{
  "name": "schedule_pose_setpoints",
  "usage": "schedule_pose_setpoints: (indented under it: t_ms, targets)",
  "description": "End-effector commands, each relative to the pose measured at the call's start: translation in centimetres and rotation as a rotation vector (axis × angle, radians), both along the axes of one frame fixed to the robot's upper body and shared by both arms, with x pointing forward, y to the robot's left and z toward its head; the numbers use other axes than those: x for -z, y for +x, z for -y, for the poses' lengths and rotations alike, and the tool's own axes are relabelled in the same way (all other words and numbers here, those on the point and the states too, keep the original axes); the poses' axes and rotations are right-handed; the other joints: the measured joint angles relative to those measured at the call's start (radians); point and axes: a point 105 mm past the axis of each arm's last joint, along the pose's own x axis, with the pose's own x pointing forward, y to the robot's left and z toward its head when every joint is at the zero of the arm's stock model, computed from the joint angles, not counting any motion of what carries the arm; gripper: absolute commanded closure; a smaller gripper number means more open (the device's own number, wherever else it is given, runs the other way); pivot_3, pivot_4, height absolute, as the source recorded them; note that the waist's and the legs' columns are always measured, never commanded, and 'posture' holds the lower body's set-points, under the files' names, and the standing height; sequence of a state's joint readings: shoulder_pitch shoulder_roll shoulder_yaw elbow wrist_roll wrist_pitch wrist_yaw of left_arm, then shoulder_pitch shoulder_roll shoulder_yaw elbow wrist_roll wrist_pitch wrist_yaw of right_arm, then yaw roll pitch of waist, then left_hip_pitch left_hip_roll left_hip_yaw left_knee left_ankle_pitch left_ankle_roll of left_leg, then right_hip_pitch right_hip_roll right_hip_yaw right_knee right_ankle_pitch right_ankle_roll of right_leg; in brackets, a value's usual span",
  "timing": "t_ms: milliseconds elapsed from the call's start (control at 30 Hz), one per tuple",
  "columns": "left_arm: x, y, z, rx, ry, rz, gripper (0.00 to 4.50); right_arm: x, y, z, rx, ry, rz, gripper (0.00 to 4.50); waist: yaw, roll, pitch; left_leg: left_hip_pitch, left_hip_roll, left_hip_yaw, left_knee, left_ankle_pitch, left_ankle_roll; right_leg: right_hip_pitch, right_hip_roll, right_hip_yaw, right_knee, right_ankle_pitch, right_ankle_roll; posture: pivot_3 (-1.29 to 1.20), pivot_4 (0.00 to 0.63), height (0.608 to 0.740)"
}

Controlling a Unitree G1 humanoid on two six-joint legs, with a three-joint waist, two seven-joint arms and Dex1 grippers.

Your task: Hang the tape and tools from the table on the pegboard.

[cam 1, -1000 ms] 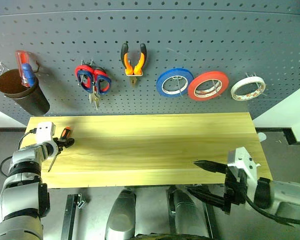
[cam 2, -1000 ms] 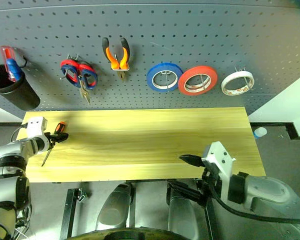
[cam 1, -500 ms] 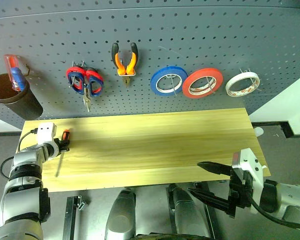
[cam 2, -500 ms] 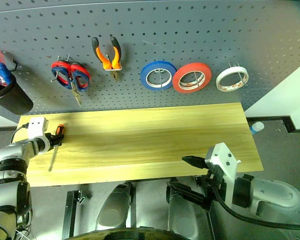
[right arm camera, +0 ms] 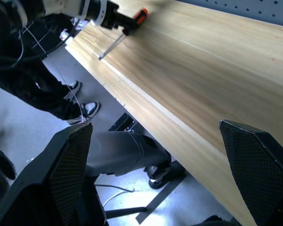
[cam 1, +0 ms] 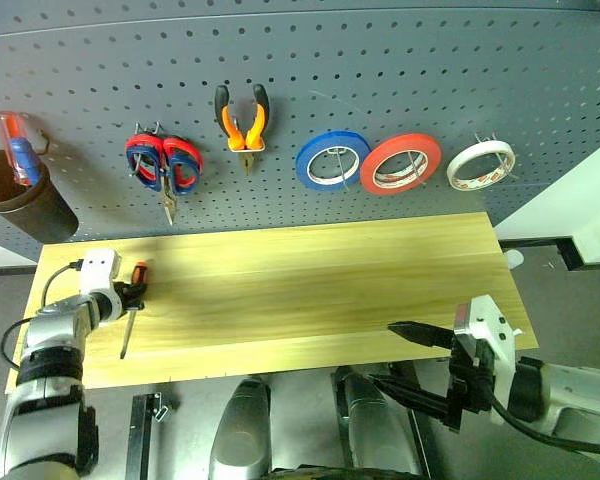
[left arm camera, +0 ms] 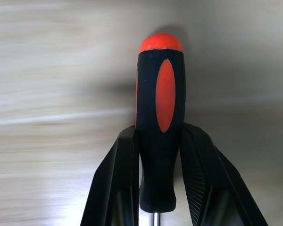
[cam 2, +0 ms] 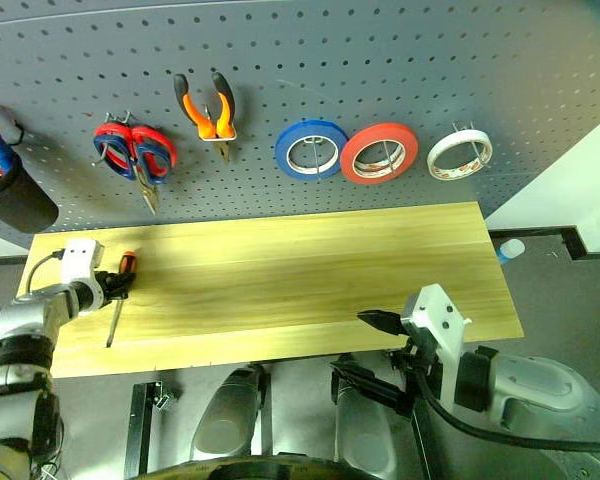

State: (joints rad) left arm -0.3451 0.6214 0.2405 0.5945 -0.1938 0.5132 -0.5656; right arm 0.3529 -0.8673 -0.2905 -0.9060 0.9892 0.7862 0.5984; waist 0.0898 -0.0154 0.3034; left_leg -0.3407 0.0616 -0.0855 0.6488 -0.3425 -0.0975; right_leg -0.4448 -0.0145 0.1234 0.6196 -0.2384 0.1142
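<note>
Screwdriver [left arm camera: 159, 122] handle pinched btwn L fingers [left arm camera: 117, 188], above table [cam 1: 310, 290].

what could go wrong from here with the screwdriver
1. The left gripper is shut on the screwdriver low on its handle, near the shaft, so the heavy handle end may pivot or slip when lifted.
2. The long thin shaft trails toward the table edge and could drag or catch on the wood.
3. The pegboard around the scissors is crowded; reaching up could knock them off their hook.
</note>
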Motion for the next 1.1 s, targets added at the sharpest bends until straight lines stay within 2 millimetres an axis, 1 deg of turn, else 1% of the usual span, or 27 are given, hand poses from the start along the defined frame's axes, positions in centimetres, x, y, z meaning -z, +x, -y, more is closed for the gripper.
schedule_pose_setpoints:
  t_ms: [33,100,133,200,267,367,433,500,533,600,700,733,800,900,967,1033,1067,1100]
  targets:
    - [-1.2,-0.2,0.2,0.013,0.001,0.060,3.64,0.2,1.1,-0.6,-0.005,0.019,0.044,0.00,0.002,-0.003,-0.002,0.000,0.000,0.000,0.000,0.000,0.000,0.000,0.000,0.000,0.000,0.000,0.000,0.25,0.254,0.720]
    - [-1.5,-0.4,0.6,0.020,0.000,0.077,3.64,0.3,1.8,-0.7,-0.004,0.021,0.063,0.00,0.006,-0.003,-0.002,-0.001,0.000,0.000,0.001,0.000,0.001,0.000,0.000,0.000,0.000,0.000,0.000,0.25,0.247,0.720]
    - [-1.5,-0.6,0.7,0.022,-0.001,0.083,3.64,0.5,2.3,-0.8,-0.002,0.024,0.073,0.00,0.008,-0.004,-0.003,-0.001,0.000,0.000,0.001,0.000,0.001,0.000,0.000,0.000,0.000,0.000,0.000,0.28,0.220,0.720]
    - [-1.6,-0.8,1.1,0.034,0.007,0.101,3.64,0.8,3.0,-0.9,0.000,0.027,0.093,0.00,0.013,-0.009,-0.008,-0.001,0.000,0.000,0.001,-0.001,0.001,0.000,0.000,-0.001,-0.001,0.000,0.000,0.29,0.201,0.720]
    - [-1.8,-1.0,1.6,0.051,0.006,0.115,3.64,0.9,3.6,-1.0,0.003,0.034,0.115,0.00,0.019,-0.010,-0.010,-0.002,0.000,0.000,0.001,0.000,0.000,0.000,-0.001,-0.001,-0.001,0.001,0.000,0.31,0.177,0.720]
    - [-2.1,-1.1,2.9,0.118,0.035,0.152,3.64,1.2,4.8,-1.4,0.008,0.047,0.146,0.00,0.036,-0.017,-0.027,-0.003,0.000,0.001,0.001,0.000,0.000,-0.002,-0.001,-0.002,0.000,0.001,-0.001,0.33,0.148,0.720]
    - [-2.4,-1.6,4.4,0.212,0.052,0.199,3.64,1.4,5.5,-1.5,0.013,0.053,0.168,0.00,0.049,-0.018,-0.035,-0.003,0.000,0.000,0.001,0.000,0.000,-0.002,-0.001,-0.003,-0.001,0.002,-0.003,0.35,0.123,0.720]
    - [-3.0,-2.4,5.8,0.279,0.051,0.267,3.64,1.5,6.5,-1.6,0.025,0.062,0.197,0.00,0.062,-0.020,-0.056,-0.003,0.000,0.001,0.001,0.000,0.000,-0.002,-0.001,-0.003,-0.002,0.003,-0.004,0.37,0.095,0.720]
    - [-3.1,-2.6,6.0,0.291,0.056,0.285,3.64,1.6,6.9,-1.7,0.028,0.065,0.207,0.00,0.070,-0.019,-0.067,-0.003,0.000,0.001,0.001,0.000,-0.001,-0.002,-0.001,-0.003,-0.002,0.003,-0.004,0.38,0.087,0.720]
    - [-3.5,-3.0,6.3,0.296,0.064,0.335,3.64,1.7,7.5,-1.8,0.035,0.071,0.226,0.00,0.088,-0.021,-0.088,-0.003,0.000,0.002,0.001,0.000,-0.001,-0.001,-0.001,-0.003,-0.003,0.004,-0.004,0.39,0.073,0.720]
    - [-5.2,-4.2,7.3,0.309,0.057,0.461,3.64,1.8,8.7,-1.6,0.049,0.079,0.259,0.00,0.106,-0.020,-0.115,0.000,0.000,0.002,0.001,0.000,0.000,0.002,-0.001,-0.003,-0.003,0.004,-0.005,0.43,0.043,0.720]
    - [-5.6,-4.6,7.5,0.306,0.057,0.490,3.64,1.9,9.0,-1.5,0.050,0.080,0.267,0.00,0.113,-0.021,-0.125,0.001,0.000,0.002,0.001,-0.002,0.003,0.003,-0.001,-0.003,-0.004,0.004,-0.005,0.44,0.038,0.720]
    - [-6.2,-5.1,7.6,0.281,0.061,0.538,3.64,2.0,9.6,-1.6,0.048,0.085,0.282,0.00,0.125,-0.021,-0.142,0.001,0.000,0.002,0.002,-0.002,0.004,0.004,-0.001,-0.002,-0.005,0.004,-0.006,0.46,0.025,0.720]
    - [-6.7,-5.5,7.2,0.210,0.074,0.595,3.64,2.0,10.8,-1.5,0.051,0.089,0.311,0.00,0.148,-0.019,-0.172,0.003,0.000,0.002,0.003,-0.002,0.004,0.006,0.000,-0.002,-0.004,0.005,-0.006,0.49,0.002,0.720]
    - [-7.5,-5.4,7.2,0.187,0.083,0.636,3.64,1.9,11.7,-1.6,0.056,0.094,0.328,0.00,0.167,-0.016,-0.189,0.004,0.000,0.002,0.003,-0.002,0.004,0.008,0.000,-0.002,-0.004,0.005,-0.006,0.50,0.000,0.720]
    - [-8.1,-5.1,7.2,0.180,0.083,0.666,3.64,2.0,12.2,-1.8,0.057,0.096,0.340,0.00,0.176,-0.016,-0.199,0.005,0.000,0.002,0.003,-0.002,0.004,0.013,0.001,-0.002,-0.005,0.004,-0.009,0.52,0.000,0.720]
    - [-8.9,-4.9,7.1,0.172,0.084,0.694,3.64,2.0,12.5,-1.9,0.054,0.099,0.344,0.00,0.182,-0.015,-0.203,0.006,0.000,0.001,0.003,-0.002,0.004,0.015,0.001,-0.002,-0.005,0.003,-0.009,0.52,0.000,0.720]
    - [-10.0,-4.6,7.2,0.167,0.085,0.734,3.64,2.0,12.7,-1.9,0.052,0.101,0.349,0.00,0.193,-0.014,-0.206,0.007,0.000,0.001,0.003,-0.002,0.004,0.016,0.001,-0.002,-0.005,0.003,-0.009,0.53,0.000,0.720]
